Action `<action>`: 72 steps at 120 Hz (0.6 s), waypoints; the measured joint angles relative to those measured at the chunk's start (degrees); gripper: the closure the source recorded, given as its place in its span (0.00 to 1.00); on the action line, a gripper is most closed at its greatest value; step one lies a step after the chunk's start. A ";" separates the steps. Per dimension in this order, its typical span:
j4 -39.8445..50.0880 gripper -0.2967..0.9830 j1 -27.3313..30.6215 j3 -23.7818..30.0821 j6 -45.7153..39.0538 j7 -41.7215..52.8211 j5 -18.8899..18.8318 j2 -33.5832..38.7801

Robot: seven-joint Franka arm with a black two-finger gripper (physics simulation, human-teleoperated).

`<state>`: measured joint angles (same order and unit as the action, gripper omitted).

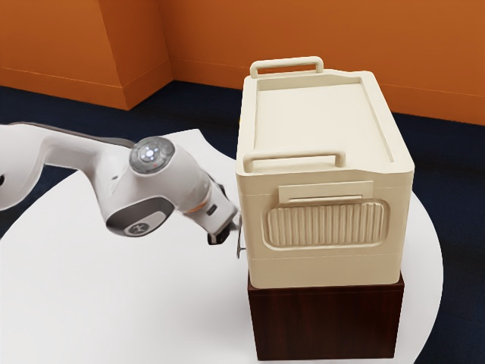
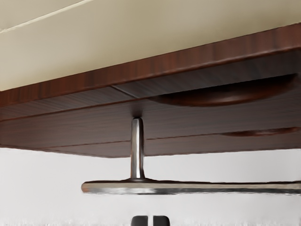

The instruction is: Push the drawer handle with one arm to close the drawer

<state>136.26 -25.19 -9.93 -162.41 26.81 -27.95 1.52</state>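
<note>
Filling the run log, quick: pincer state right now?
Pincer: closed, a sliver between its tips, nothing held; the metal handle is outside its grip.

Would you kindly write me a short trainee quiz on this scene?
1. True or false: the crate stands on top of the dark cabinet.
2. Which best describes the handle? (a) black knob (b) silver bar (c) white rope
3. Fill in: in the exterior view, the gripper is to the ____ of the crate.

Key: 1. true; 2. b; 3. left
</note>
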 joint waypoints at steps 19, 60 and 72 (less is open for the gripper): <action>4.55 0.79 18.03 0.15 3.87 -0.30 6.33 13.17; -33.20 0.35 29.15 -0.79 45.20 -34.40 26.64 11.60; -30.90 0.31 28.85 -0.72 52.99 -44.38 25.10 12.71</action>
<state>105.36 3.66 -10.65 -109.42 -17.57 -2.85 14.23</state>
